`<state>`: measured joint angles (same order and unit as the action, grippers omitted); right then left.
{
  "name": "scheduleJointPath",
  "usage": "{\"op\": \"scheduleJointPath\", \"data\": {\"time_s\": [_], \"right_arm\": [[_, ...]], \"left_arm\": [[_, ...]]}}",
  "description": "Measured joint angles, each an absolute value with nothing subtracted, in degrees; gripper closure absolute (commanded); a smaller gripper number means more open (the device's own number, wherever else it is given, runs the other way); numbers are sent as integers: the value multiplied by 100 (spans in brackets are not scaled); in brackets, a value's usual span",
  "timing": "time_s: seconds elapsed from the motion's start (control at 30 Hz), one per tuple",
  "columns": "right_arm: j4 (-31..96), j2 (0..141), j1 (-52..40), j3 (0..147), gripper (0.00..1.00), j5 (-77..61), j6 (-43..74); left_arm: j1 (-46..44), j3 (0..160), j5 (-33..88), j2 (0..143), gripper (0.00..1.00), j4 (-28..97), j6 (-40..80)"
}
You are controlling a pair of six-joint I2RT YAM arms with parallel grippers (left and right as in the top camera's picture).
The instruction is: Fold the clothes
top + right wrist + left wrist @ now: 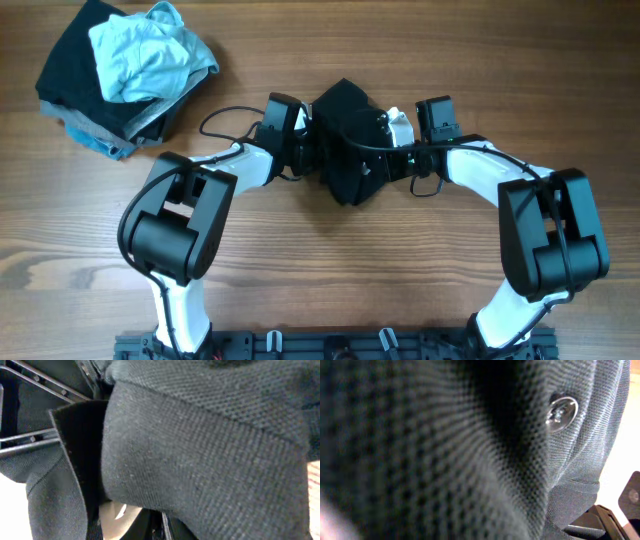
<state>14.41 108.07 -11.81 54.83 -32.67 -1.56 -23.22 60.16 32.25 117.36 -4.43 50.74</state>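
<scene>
**A:** Where is the piece being folded?

**B:** The black knitted garment (345,140) sits bunched at the centre of the overhead view, on the brown wooden counter (320,260). It lies between the two arms. The left hand (303,140) meets its left edge and the right hand (388,145) its right.

**A:** Are the hands clenched on it?

**B:** One cannot tell. Both wrist views are filled with dark cloth right against the lens, with only the right hand's fingertips showing at the bottom of its view. From overhead the fabric hides them.

**A:** How should it handle?

**B:** It is probably light and limp. The coarse weave ought not to slip, but the cloth will sag and crumple wherever it goes unsupported. A pale round button (561,411) shows in the upper right of the left wrist view, so a placket or collar likely lies there, and that doubled edge is firmer. The better holds would be seams, hem or shoulder corners, pinched at opposite ends so the cloth can spread flat.

**A:** And the rest?

**B:** A heap of black, grey and pale blue clothes (130,75) lies at the upper left of the overhead view, well apart.
</scene>
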Motion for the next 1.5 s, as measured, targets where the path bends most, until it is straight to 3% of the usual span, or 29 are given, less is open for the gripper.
{"op": "scheduleJointPath", "data": {"time_s": [0.17,0.37,0.53,0.73,0.77,0.8,0.83,0.93,1.07,1.23,1.33,1.5], "right_arm": [[2412,10508,-1127,5470,94,-3076,-167],[2762,8571,-803,5371,92,-2952,-165],[2718,7913,-788,5371,92,-2947,-71],[2939,7918,-788,5371,92,-2950,36],[2941,7918,-788,5371,92,-2950,58],[2939,7918,-788,5371,92,-2950,80],[2936,7918,-788,5371,92,-2950,99],[2936,7918,-788,5371,92,-2950,204],[2947,7918,-788,5371,92,-2950,281],[3009,7918,-788,5371,92,-2950,298],[2954,7918,-788,5371,89,-2950,296],[2617,7863,-788,5371,85,-2945,255]], "left_arm": [[-2196,6132,3387,11686,96,104,4595],[-1577,6851,3621,10860,96,2921,3216],[-814,8221,3660,9703,96,2648,2696],[1288,8637,3173,9655,95,1702,2574],[1621,8637,3072,9730,76,1730,2571],[1966,8637,2961,9854,41,1796,2571],[2220,8637,2895,10001,20,1820,2554],[2604,8637,2832,10639,0,1857,2528],[2519,8637,2982,11456,0,2198,2370],[2582,8646,3076,11371,0,2897,2198],[2788,8639,3048,10726,0,3769,1968],[2823,8635,3035,8455,0,4547,1238]]}}
